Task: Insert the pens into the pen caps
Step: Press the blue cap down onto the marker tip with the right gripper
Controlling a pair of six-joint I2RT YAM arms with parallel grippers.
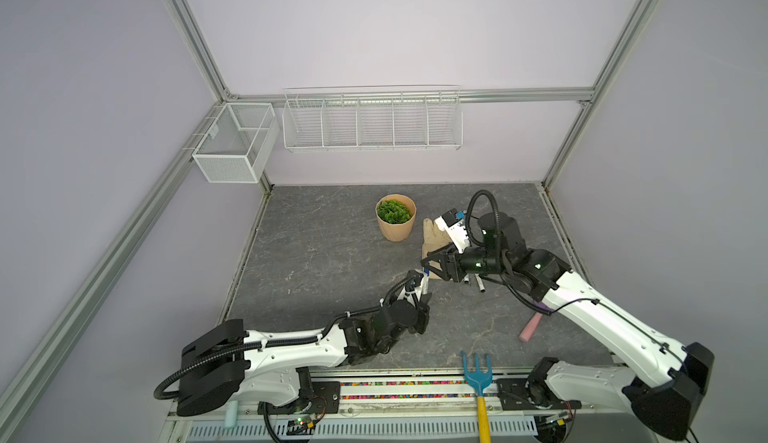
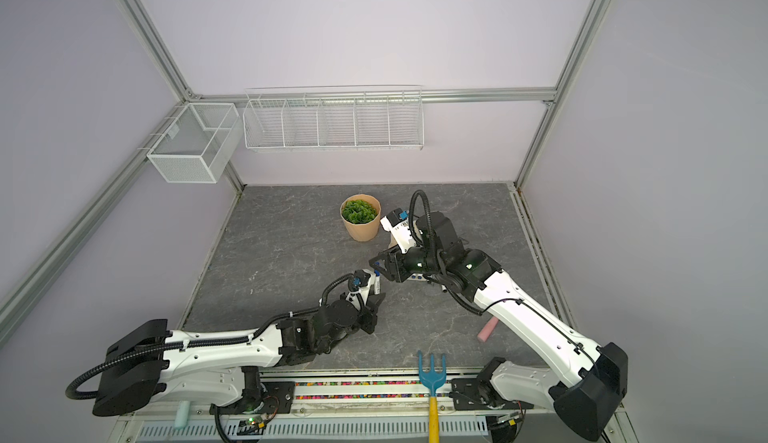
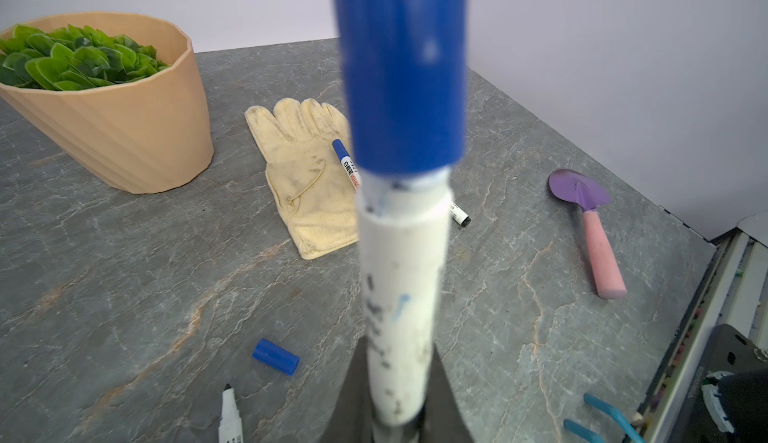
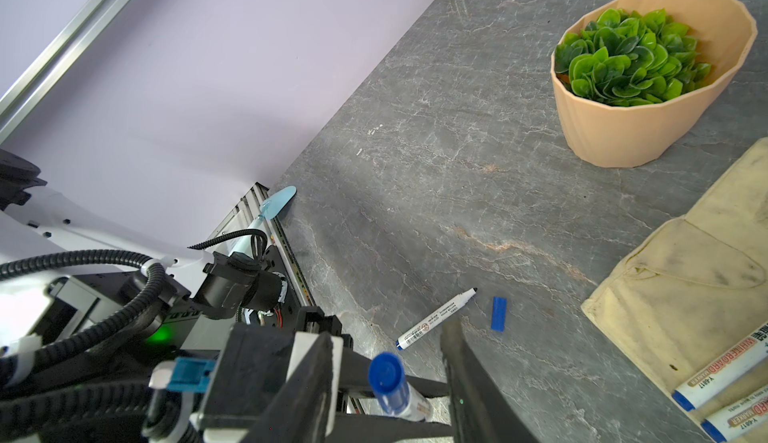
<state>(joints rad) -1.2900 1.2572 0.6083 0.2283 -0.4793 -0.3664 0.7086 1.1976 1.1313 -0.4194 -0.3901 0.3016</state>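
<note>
My left gripper [image 3: 399,372] is shut on the white barrel of a pen [image 3: 401,295] held upright, with a blue pen cap [image 3: 403,67] seated on its tip. My right gripper [image 4: 390,349] is open. Its jaws stand on either side of that cap [image 4: 386,374], with a gap on each side. In both top views the two grippers [image 1: 424,293] [image 2: 378,268] meet mid-table. An uncapped pen [image 4: 436,318] and a loose blue cap [image 4: 498,314] lie on the table beside them. Two more pens [image 4: 723,370] rest on a glove [image 4: 685,287].
A tan pot of green leaves [image 1: 395,218] stands to the left of the glove [image 1: 430,233]. A purple trowel with a pink handle [image 3: 590,220] lies to the right. A blue fork with a yellow handle [image 1: 478,374] lies across the front edge. Wire baskets [image 1: 372,121] hang on the back wall.
</note>
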